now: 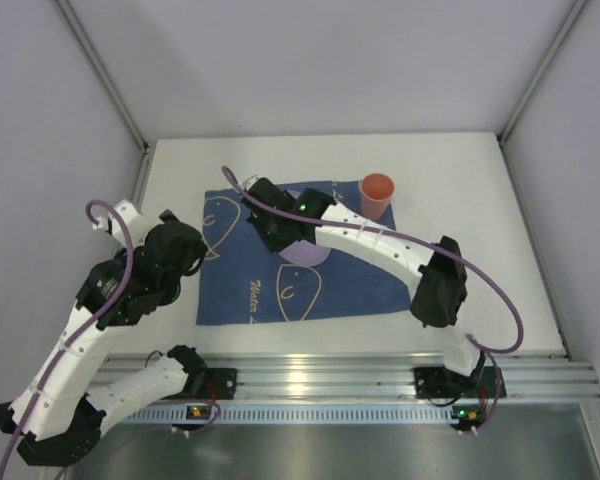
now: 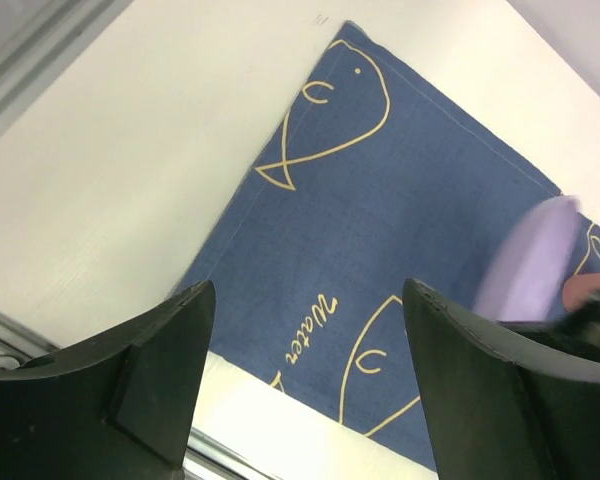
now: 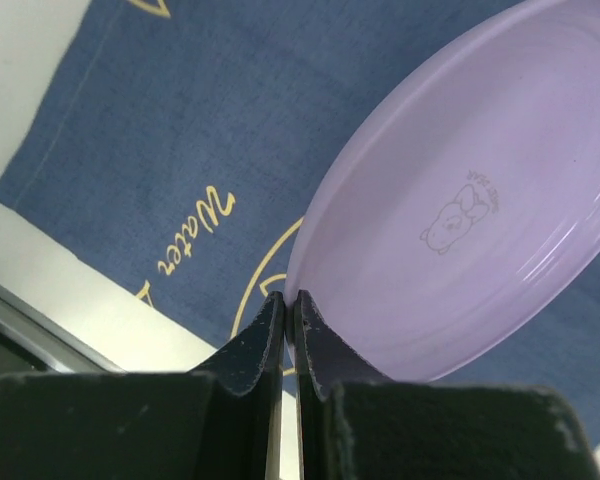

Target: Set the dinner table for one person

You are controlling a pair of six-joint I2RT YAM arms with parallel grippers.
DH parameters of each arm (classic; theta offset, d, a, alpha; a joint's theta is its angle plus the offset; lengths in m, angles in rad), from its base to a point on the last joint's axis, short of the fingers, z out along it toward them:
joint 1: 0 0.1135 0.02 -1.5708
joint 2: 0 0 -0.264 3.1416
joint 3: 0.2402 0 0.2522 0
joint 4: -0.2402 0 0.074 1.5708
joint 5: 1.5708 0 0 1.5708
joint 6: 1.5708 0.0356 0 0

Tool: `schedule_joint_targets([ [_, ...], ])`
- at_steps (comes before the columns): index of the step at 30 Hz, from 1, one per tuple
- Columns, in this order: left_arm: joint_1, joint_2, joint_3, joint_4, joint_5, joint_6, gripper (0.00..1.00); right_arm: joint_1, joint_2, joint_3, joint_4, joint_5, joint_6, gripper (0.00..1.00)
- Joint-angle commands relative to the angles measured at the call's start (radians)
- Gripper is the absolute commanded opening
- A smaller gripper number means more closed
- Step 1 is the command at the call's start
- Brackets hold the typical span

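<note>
Right gripper (image 3: 290,300) fingers, closest to the lens, are pinched on the rim of a lilac plate (image 3: 460,200), which is held tilted over the blue fish placemat (image 3: 130,120).

From above, the plate is seen mid-placemat on the white dinner table (image 1: 480,200), mostly hidden under the right wrist, with an orange cup (image 1: 377,195) at the mat's far right corner. From the left wrist, the left gripper (image 2: 308,292) is shown spread and empty near the mat's left edge, with the plate off to its right. Rim grip is revealed clearly only by the right wrist view; lowering flat is judged the next need.
</note>
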Motion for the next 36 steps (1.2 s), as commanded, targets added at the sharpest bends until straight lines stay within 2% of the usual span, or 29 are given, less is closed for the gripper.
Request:
schedule_joint_targets([
  [1,0.003,-0.094,-0.027,-0.214,0.013,-0.097,0.8,0.007,0.067,-0.065,0.139,-0.075,0.033,0.0],
  [5,0.003,-0.139,-0.03,-0.215,0.048,-0.062,0.79,0.009,0.125,-0.091,0.204,-0.146,0.055,0.0],
  [12,0.002,-0.091,-0.045,-0.199,0.102,-0.01,0.81,0.009,0.165,-0.114,0.223,-0.195,0.061,0.0],
  [13,0.002,-0.088,-0.047,-0.184,0.105,0.004,0.81,0.009,0.158,-0.117,0.218,-0.207,0.051,0.03],
  [15,0.003,-0.079,-0.048,-0.138,0.108,0.025,0.81,0.007,0.13,-0.129,0.221,-0.221,0.041,0.21],
  [17,0.002,-0.067,-0.048,-0.089,0.109,0.068,0.81,0.007,0.059,-0.138,0.229,-0.223,0.032,0.35],
  [18,0.003,-0.045,-0.047,-0.074,0.109,0.082,0.82,0.003,0.029,-0.135,0.226,-0.223,0.027,0.38],
  [22,0.002,0.019,-0.045,0.023,0.114,0.183,0.82,-0.039,-0.171,-0.137,0.183,-0.186,0.046,0.4],
  [26,0.002,0.078,-0.076,0.161,0.154,0.263,0.84,-0.167,-0.388,-0.252,0.138,-0.108,0.069,0.45],
  [29,0.003,0.128,-0.112,0.293,0.19,0.314,0.84,-0.296,-0.558,-0.417,0.079,-0.051,0.084,0.47],
  [30,0.002,0.156,-0.122,0.322,0.216,0.324,0.84,-0.331,-0.598,-0.521,0.056,-0.017,0.089,0.5],
  [31,0.003,0.17,-0.143,0.38,0.229,0.34,0.84,-0.415,-0.667,-0.578,0.048,-0.019,0.093,0.5],
  [36,0.003,0.289,-0.168,0.529,0.328,0.399,0.84,-0.608,-0.749,-0.867,0.011,-0.072,0.104,0.5],
])
